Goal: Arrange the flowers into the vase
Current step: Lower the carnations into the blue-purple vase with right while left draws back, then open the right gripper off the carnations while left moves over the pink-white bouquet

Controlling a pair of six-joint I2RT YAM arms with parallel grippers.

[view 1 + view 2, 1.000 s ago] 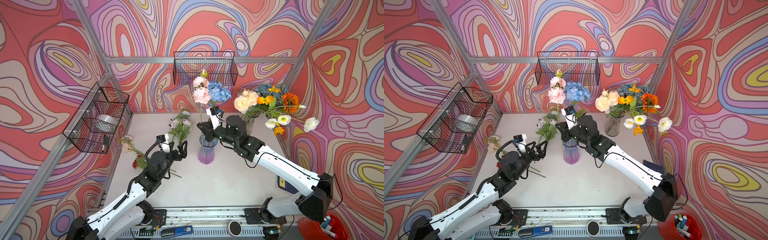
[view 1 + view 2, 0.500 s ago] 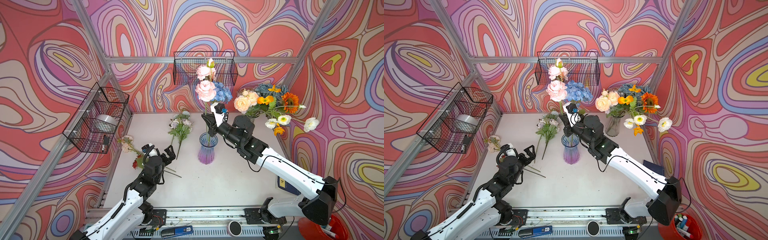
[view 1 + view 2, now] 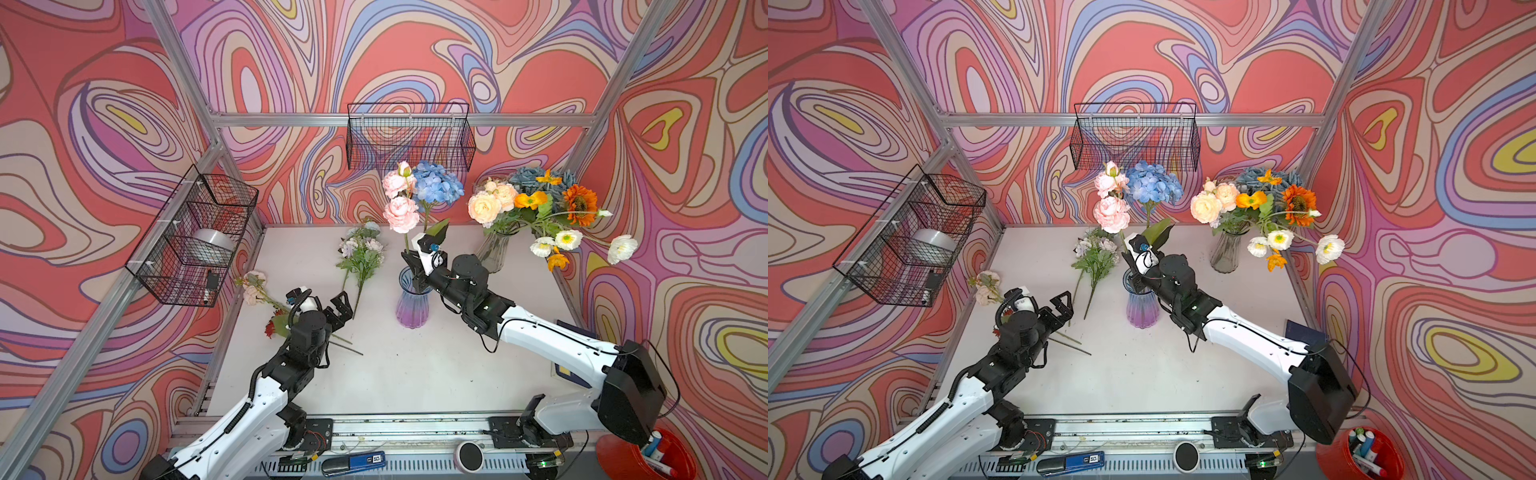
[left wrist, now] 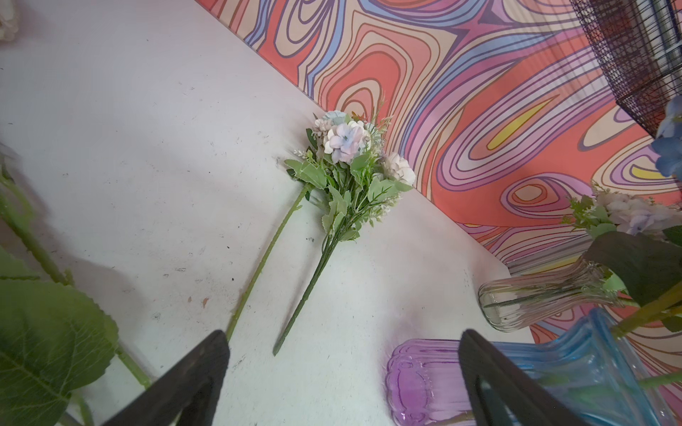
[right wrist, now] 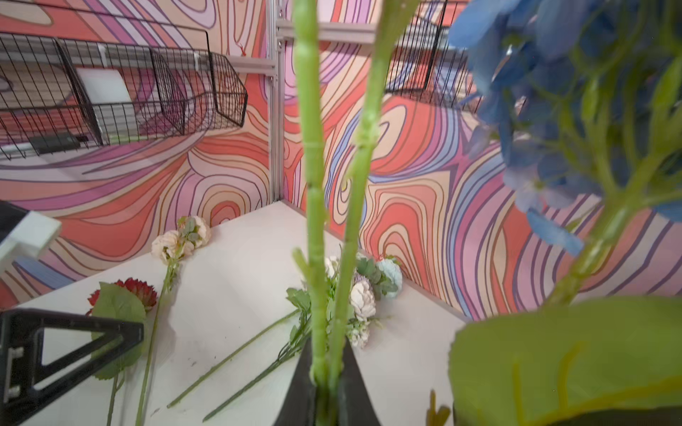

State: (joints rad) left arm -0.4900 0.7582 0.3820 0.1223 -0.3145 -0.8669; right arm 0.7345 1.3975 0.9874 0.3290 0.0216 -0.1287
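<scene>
right gripper (image 3: 410, 268): closed on the paired green stems of the pink flowers (image 3: 400, 212), right above the mouth of the vase (image 3: 409, 305); in the right wrist view both fingers (image 5: 299, 383) pinch the two stems
left gripper (image 3: 340, 306): jaws spread wide, nothing between them; hovers over the table (image 3: 415, 374) left of the vase, near the stem ends of the lilac bunch (image 3: 362, 253)
vase: purple-to-blue glass, upright, about mid-table
pink flowers: upright, heads high over the vase; the gripper hides whether the stem ends are in the vase
blue hydrangea (image 3: 438, 185): stem stands in the vase; head just beside the pink heads
lilac bunch: flat on the table left of the vase; heads toward the far edge, stems toward the near edge; single green stem (image 4: 265, 258) lies just beside it
peach sprig (image 3: 252, 286): flat, near the left edge
red flower (image 3: 272, 327): near the left edge, just beside the left arm; partly hidden by it
clear vase (image 3: 492, 255): upright near the far right corner; holds a mixed bouquet (image 3: 536, 203)
</scene>
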